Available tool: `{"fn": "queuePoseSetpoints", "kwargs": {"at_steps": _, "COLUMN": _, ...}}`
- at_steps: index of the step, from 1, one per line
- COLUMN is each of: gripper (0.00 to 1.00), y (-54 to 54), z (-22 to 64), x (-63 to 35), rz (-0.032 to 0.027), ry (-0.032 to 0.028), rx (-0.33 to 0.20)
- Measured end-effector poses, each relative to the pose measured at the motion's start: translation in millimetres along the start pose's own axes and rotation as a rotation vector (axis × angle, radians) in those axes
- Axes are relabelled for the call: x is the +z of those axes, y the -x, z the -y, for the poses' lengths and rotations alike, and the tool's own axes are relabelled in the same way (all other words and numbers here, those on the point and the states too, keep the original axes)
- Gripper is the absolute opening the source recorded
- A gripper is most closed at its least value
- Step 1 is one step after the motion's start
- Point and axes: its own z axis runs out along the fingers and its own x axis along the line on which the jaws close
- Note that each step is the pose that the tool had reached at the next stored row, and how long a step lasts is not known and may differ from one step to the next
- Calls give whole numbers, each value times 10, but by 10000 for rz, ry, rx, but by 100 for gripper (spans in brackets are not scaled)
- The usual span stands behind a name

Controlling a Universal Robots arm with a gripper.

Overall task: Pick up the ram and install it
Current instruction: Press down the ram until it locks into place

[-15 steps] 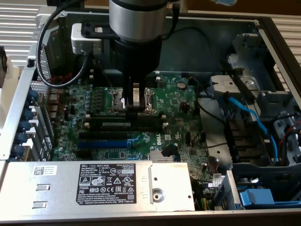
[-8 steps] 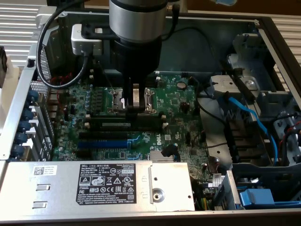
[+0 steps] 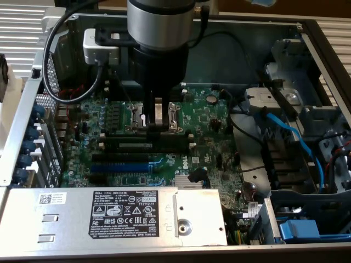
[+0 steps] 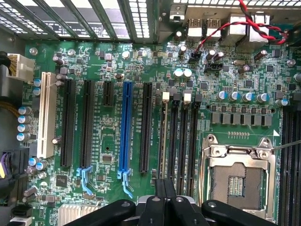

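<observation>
Opened on its side, a desktop computer case [image 3: 323,49] takes up the whole exterior view, with a green motherboard [image 3: 214,137] lying flat at the centre of the frame and a silver power supply [image 3: 71,216] with a black label along the lower left. Blue cables [image 3: 299,142] run through the drive bay at the right of the frame. At the upper centre the arm comes straight down, and its gripper [image 3: 158,125] stands just in front of the bare CPU socket [image 3: 175,115], jaws clenched together. Right beneath the fingertips the ram [image 3: 149,138] lies lengthwise in the row of black memory slots; whether the fingertips press on it cannot be told. In the wrist view the gripper [image 4: 165,197] shows with fingers closed over the memory slots [image 4: 181,141], between a blue expansion slot [image 4: 125,127] and the CPU socket [image 4: 237,176].
</observation>
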Motion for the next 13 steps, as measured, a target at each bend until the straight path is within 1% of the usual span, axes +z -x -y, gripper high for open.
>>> {"fn": "queuePoseSetpoints", "kwargs": {"at_steps": 13, "gripper": 10, "y": 1, "z": -3, "x": 28, "rz": -2, "ry": 1, "rx": 0}}
